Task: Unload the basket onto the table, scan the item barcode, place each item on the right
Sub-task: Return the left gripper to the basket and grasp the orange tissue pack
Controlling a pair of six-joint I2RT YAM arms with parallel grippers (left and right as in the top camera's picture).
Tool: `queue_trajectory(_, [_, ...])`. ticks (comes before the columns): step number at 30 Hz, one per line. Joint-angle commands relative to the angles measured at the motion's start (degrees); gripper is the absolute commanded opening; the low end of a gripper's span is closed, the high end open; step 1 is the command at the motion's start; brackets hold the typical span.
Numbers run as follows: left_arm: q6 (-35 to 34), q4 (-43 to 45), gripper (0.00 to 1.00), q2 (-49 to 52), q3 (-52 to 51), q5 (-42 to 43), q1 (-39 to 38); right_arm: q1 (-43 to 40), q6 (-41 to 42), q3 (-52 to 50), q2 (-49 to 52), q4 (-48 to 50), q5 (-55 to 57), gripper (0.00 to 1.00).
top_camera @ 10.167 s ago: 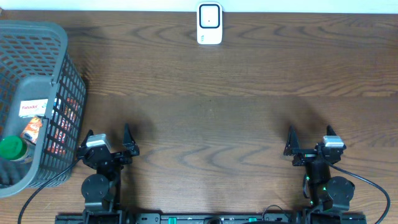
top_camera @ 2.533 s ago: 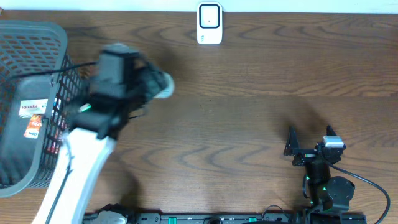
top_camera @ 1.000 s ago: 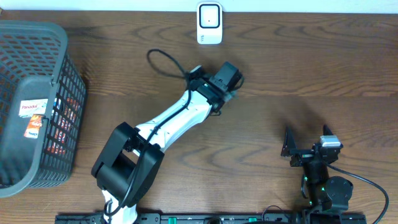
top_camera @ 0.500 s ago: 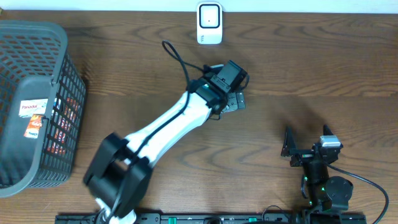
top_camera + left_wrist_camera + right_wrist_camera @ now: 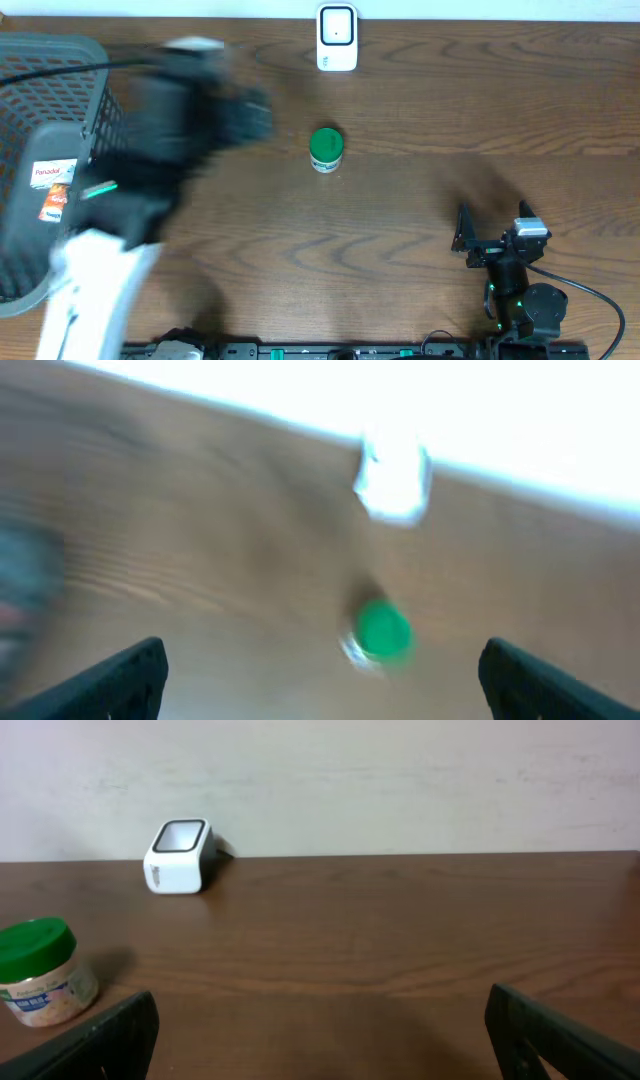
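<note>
Green-lidded jar [image 5: 326, 150] now stands free on the desk [image 5: 420, 100], just ahead of my left claw [image 5: 322, 675], which is open, empty and swinging back. The scanner [image 5: 337, 38] sits beyond the jar. My right claw [image 5: 320, 1040] is open, jar front-left. I judge the scan still pending.

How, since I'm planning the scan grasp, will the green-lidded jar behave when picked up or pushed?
Probably stiff: the green-lidded jar shows a hard-looking wall and lid. It stands upright and looks squat, so a gentle push should slide it rather than tip it. Its round body would likely roll if knocked over.
</note>
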Motion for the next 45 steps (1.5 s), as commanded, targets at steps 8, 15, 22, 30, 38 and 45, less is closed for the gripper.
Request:
queue_trajectory(8, [-5.0,-11.9,0.98,0.7,10.4,8.2,44.4,1.2,0.8,-0.1,-0.2,-0.2,0.2,0.99])
queue_trajectory(15, [-9.8,-18.3,0.98,14.6,9.1,4.2,53.7,1.2,0.8,-0.1,-0.2,-0.2,0.2,0.99])
queue_trajectory(22, [-12.6,-14.9,0.98,25.4,1.0,-1.7,53.7,1.2,0.8,-0.1,-0.2,-0.2,0.2,0.99])
queue_trajectory(30, [-12.4,-6.0,0.98,32.5,-7.5,-4.3,53.7,1.2,0.8,-0.1,-0.2,-0.2,0.2,0.99])
queue_trajectory(38, [-12.0,-2.1,0.98,37.0,-8.8,-4.7,53.7,1.2,0.8,-0.1,-0.2,-0.2,0.2,0.99])
queue_trajectory(45, [-12.0,0.9,0.98,39.5,-8.8,-4.7,53.7,1.2,0.8,-0.1,-0.2,-0.2,0.2,0.99])
